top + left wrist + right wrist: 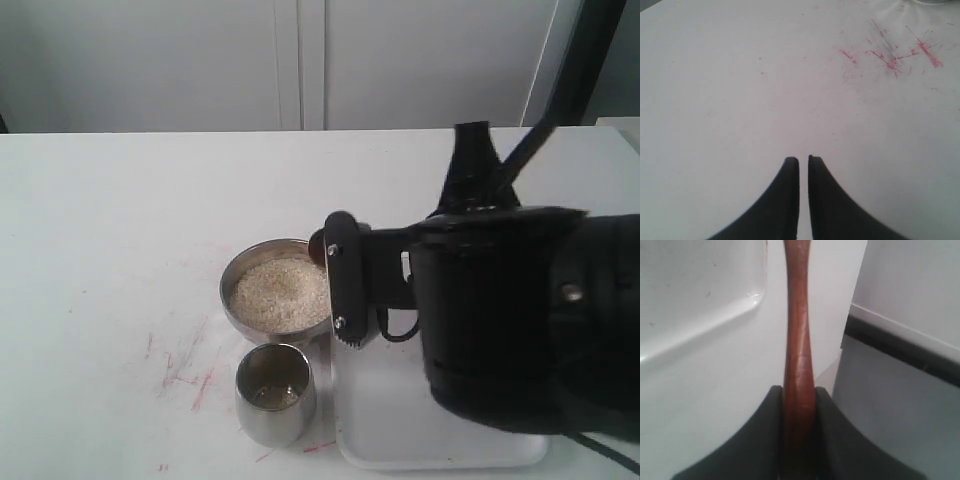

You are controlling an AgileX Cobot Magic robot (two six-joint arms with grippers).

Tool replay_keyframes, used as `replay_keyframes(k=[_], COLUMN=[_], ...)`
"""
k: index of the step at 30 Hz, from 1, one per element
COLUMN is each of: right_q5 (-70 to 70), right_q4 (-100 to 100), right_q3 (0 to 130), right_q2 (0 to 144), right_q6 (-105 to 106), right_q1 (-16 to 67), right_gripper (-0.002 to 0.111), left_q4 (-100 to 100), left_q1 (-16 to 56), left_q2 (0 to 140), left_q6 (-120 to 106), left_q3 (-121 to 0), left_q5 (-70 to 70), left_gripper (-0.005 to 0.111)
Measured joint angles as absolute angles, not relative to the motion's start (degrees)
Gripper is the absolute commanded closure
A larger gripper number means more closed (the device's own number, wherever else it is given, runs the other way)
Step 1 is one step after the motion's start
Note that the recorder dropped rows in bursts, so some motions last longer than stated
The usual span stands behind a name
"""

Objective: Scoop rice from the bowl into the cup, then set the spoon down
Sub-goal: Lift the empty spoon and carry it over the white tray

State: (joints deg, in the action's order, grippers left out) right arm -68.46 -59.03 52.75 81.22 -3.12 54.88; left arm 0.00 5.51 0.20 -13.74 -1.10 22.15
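Note:
The steel bowl [240,275] stands mid-table, filled with off-white rice [280,293]. Just in front of it is the smaller steel cup [274,405]. My right gripper [342,280] hangs by the bowl's right rim, shut on the reddish-brown wooden spoon [799,340]; its handle runs out between the fingers [830,410]. In the exterior view only the spoon's dark end [317,244] shows, above the bowl's far right rim. My left gripper [803,160] is shut with a thin slit, holding nothing, over bare table. It is out of the exterior view.
A white tray [400,435] lies right of the cup, under the right arm; its corner [700,315] shows in the right wrist view. Red scribble marks [185,375] stain the table left of the cup, and the red marks [895,57] also show beyond the left gripper.

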Motion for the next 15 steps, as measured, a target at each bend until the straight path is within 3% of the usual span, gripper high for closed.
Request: replay_keyframes(k=[15], right_q5=[-69.8], right_q4=[-28.1], right_q3=[52.7], right_q2=[56.5], right_q6=[-38.1], right_q1=[54.9], right_gripper=[0.108], left_q4=[0.0], left_q1=[5.5], left_q2=[0.2], left_q6=[-13.7], left_q3=[-1.1], left_q5=[22.2], left_gripper=[0.092])
